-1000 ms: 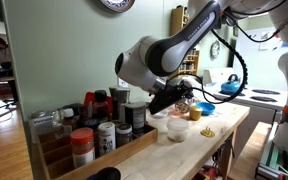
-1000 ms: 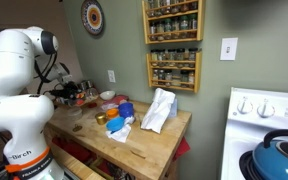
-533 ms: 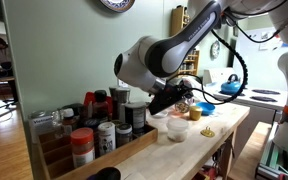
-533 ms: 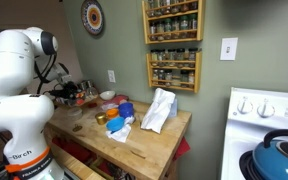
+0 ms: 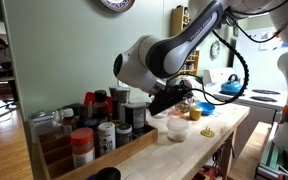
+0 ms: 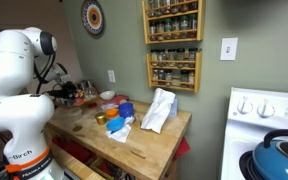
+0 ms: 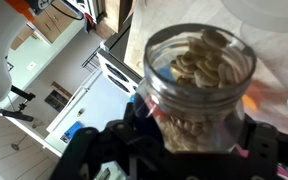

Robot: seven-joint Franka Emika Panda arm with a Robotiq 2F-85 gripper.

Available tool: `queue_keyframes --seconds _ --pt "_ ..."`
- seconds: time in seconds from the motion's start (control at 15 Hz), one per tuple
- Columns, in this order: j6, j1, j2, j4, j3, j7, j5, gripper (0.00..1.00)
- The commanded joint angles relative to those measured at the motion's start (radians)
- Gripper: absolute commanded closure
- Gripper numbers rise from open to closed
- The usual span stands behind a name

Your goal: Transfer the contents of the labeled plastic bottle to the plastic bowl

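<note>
The pincer (image 7: 189,150) pinches the labeled plastic bottle (image 7: 199,80), which the wrist view shows uncapped, with pale pieces inside. In an exterior view it is held above the plastic bowl (image 5: 176,128) on the wooden tabletop (image 5: 227,122).

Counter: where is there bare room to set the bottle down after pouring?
Bare wood shows on the counter along its front edge, in front of the blue bowls and the white cloth. It is crowded by the wall, where the spice jars stand, and around the whitish bowl. The bottle would likely fit at the front edge.
</note>
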Motion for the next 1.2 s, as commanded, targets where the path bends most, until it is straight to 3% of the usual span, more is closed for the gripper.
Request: queue_keyframes --seconds 0.0,0.53,1.13 --pt "-0.012 0.004 0.011 0.016 -0.005 -0.007 -0.001 0.37" --pt "0.067 -0.048 -0.028 -0.014 0.006 -0.112 0.020 0.37" --pt "0.273 -0.147 -0.116 -0.091 0.011 -0.307 0.059 0.37"
